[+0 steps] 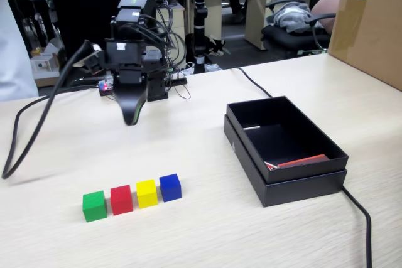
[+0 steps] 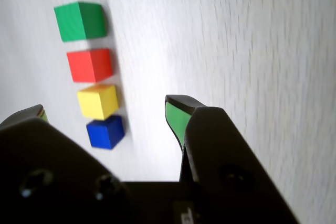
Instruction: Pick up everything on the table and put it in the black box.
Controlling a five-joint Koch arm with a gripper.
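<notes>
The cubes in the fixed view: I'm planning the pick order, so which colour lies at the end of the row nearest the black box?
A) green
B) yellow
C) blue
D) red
C: in the fixed view the blue cube ends the row on the side toward the black box, with the yellow cube, red cube and green cube trailing away from it.

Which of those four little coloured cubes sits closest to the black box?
The blue cube. It ends the row on the side facing the black box in the fixed view; yellow, red and green lie progressively farther away.
</notes>
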